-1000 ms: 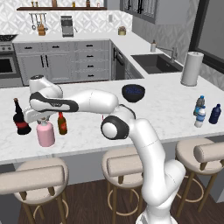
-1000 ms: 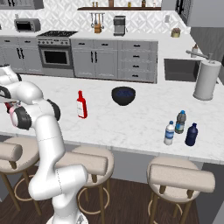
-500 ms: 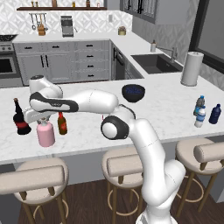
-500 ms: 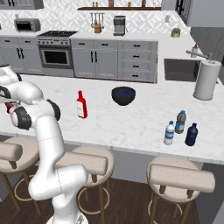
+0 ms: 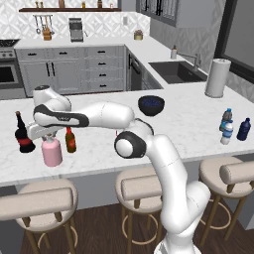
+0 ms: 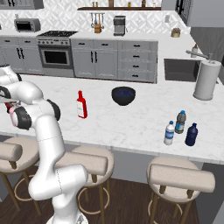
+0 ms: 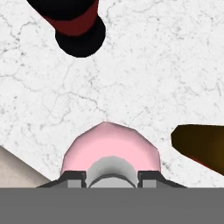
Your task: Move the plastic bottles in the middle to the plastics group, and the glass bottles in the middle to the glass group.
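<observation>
You have the gripper clenched on the short neck of the pale pink bottle. In the hand view the two finger tips sit on either side of the grey neck, and the pink shoulder shows just beyond them.

Take the black long-necked bottle as your landmark. The pink bottle stands upright on the white marble counter, just beside the black bottle on the side nearer the stools. The small brown bottle stands on the pink bottle's other side, close to it but apart. In the hand view you see the black bottle's red label band at the top and the brown bottle at the right edge.

Against the frames from a second and half a second back, you will find almost no change. The arm keeps the same stretched pose over the counter, the hand has not lifted off the neck, and the pink bottle is in the same spot between its two neighbours.

Well away from the black bottle, short of the dark bowl, the slim red bottle with a white label stands alone in the middle of the counter. Farther still, near the counter's far end, the small clear water bottle with a white cap stands just beside the blue-capped bottle and the dark blue bottle. None of these has moved either.
</observation>
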You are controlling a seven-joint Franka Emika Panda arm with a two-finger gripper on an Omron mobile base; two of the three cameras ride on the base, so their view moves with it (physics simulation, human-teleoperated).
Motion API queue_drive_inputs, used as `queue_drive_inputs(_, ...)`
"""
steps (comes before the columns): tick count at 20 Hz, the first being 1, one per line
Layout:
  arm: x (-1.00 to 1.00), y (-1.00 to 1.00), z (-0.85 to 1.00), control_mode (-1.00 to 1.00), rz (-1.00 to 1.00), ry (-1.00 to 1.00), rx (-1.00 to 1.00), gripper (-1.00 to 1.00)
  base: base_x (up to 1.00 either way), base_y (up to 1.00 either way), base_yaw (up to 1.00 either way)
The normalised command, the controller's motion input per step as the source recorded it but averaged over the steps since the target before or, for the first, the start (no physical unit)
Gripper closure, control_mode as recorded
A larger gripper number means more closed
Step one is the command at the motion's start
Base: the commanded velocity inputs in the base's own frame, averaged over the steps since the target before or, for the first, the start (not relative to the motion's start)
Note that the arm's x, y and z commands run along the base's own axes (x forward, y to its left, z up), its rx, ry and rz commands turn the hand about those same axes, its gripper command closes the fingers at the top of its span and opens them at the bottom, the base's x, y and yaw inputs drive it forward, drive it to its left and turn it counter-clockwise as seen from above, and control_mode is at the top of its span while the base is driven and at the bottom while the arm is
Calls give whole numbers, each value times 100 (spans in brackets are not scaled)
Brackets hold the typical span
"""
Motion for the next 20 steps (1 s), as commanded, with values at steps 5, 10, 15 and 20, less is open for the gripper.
queue_drive_inputs(5, 0, 0, 0, -100, 0, 0, 0, -100, 0, 0, 0)
queue_drive_inputs(10, -10, -12, 26, -100, 0, -4, 0, -100, 0, 0, 0)
queue_drive_inputs(15, -49, -46, 75, -100, 0, -8, 0, -100, 0, 0, 0)
queue_drive_inputs(20, -46, -84, 65, -100, 0, -8, 4, -100, 0, 0, 0)
